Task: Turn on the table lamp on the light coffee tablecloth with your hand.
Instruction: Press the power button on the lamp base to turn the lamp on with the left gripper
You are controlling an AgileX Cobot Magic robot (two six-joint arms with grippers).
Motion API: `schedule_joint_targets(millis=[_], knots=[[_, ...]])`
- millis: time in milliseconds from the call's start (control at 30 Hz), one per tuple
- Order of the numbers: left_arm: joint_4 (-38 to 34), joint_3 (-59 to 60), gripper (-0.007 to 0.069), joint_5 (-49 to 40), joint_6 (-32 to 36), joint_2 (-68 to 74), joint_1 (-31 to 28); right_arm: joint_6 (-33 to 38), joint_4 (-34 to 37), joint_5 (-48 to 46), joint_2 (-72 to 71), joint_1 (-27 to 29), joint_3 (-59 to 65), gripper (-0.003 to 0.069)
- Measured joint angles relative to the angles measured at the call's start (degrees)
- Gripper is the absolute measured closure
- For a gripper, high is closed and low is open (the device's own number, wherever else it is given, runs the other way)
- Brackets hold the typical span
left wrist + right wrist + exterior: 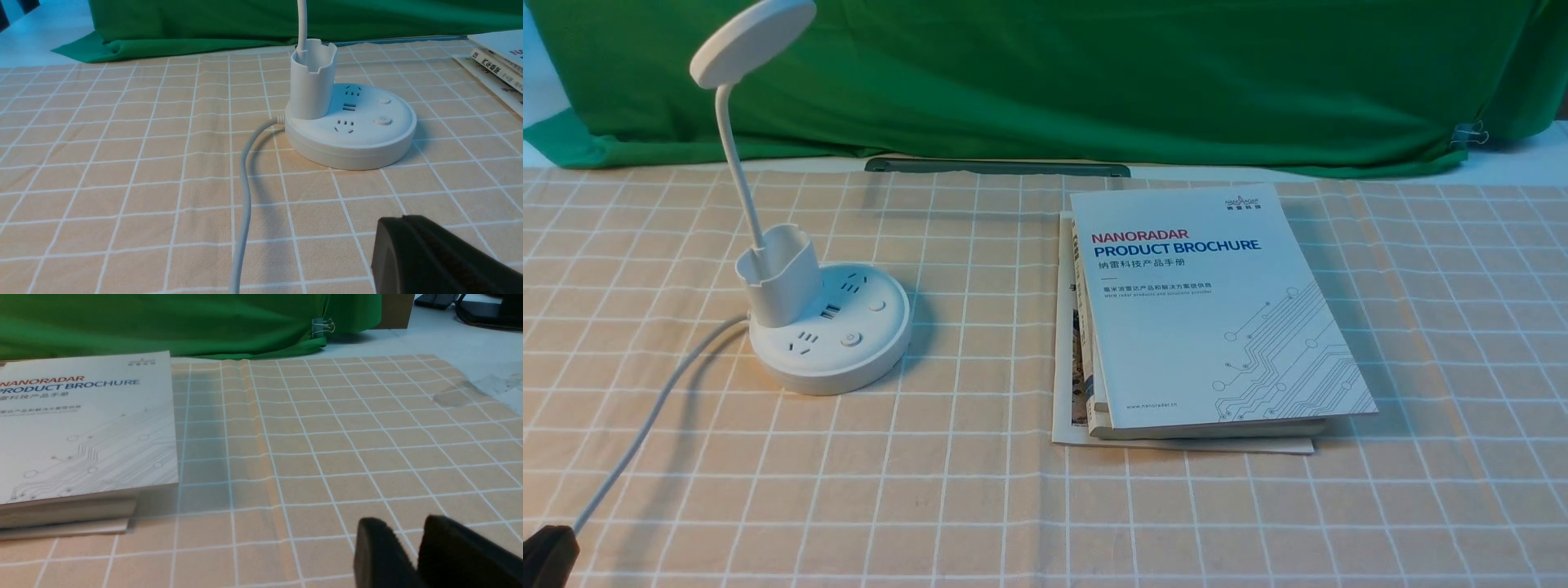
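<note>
— Which one will press it?

— The left tool point(402, 228), I'd guess, since it's the closer. Its jaws sit together with no gap that I can see, and there's nothing in them. It hangs low over the light coffee tablecloth point(122, 183) covering the bench.

— What's nearest to it?

— The cord point(245, 196), just the one. It passes beside the tool and runs ahead to the table lamp point(351, 134). The lamp stands ahead of that tool, well apart and a little to the robot's right of it. I'd say it isn't lit yet.

— Why is it turned that way?

— Probably so the buttons face the arms. There are two round ones on the base, the power button point(383, 121) nearer and a plain button point(384, 101) behind it. I also count two three-pin sockets. The single cup holder point(312, 81) stands at the cord's side of the base, so the buttons lie clear.

— And the right tool point(419, 547)?

— Its jaws are slightly parted and empty, low over the cloth. Ahead of it lies one stack point(81, 437) of printed matter, three pieces as far as I can count, with a brochure on top.

— And beyond that?

— One green backdrop point(1094, 73), farthest from both tools.
</note>
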State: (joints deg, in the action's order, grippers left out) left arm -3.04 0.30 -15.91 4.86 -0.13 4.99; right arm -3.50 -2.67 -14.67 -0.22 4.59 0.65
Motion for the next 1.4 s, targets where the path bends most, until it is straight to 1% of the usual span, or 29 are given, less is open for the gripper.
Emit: schedule_joint_targets(millis=[267, 333, 467, 633, 967, 1167, 1267, 1300, 1333, 1400], knots=[[0.0, 0.0, 0.0623, 0.1, 0.4, 0.0, 0.0, 0.0, 0.0, 0.0, 0.0, 0.0, 0.0, 0.0422], [0.0, 0.0, 0.0623, 1.4, 0.4, 0.0, 0.0, 0.0, 0.0, 0.0, 0.0, 0.0, 0.0, 0.0422], [0.0, 0.0, 0.0623, 6.4, 0.4, 0.0, 0.0, 0.0, 0.0, 0.0, 0.0, 0.0, 0.0, 0.0422], [0.0, 0.0, 0.0623, 14.8, 0.6, 0.0, 0.0, 0.0, 0.0, 0.0, 0.0, 0.0, 0.0, 0.0422], [0.0, 0.0, 0.0623, 24.4, 0.8, 0.0, 0.0, 0.0, 0.0, 0.0, 0.0, 0.0, 0.0, 0.0422], [0.0, 0.0, 0.0623, 33.3, 0.8, 0.0, 0.0, 0.0, 0.0, 0.0, 0.0, 0.0, 0.0, 0.0422], [0.0, 0.0, 0.0623, 40.5, -2.8, 0.0, 0.0, 0.0, 0.0, 0.0, 0.0, 0.0, 0.0, 0.0422], [0.0, 0.0, 0.0623, 40.9, -2.8, 0.0, 0.0, 0.0, 0.0, 0.0, 0.0, 0.0, 0.0, 0.0422], [0.0, 0.0, 0.0623, 43.7, -5.7, 0.0, 0.0, 0.0, 0.0, 0.0, 0.0, 0.0, 0.0, 0.0422], [0.0, 0.0, 0.0623, 46.6, -8.5, 0.0, 0.0, 0.0, 0.0, 0.0, 0.0, 0.0, 0.0, 0.0422]])
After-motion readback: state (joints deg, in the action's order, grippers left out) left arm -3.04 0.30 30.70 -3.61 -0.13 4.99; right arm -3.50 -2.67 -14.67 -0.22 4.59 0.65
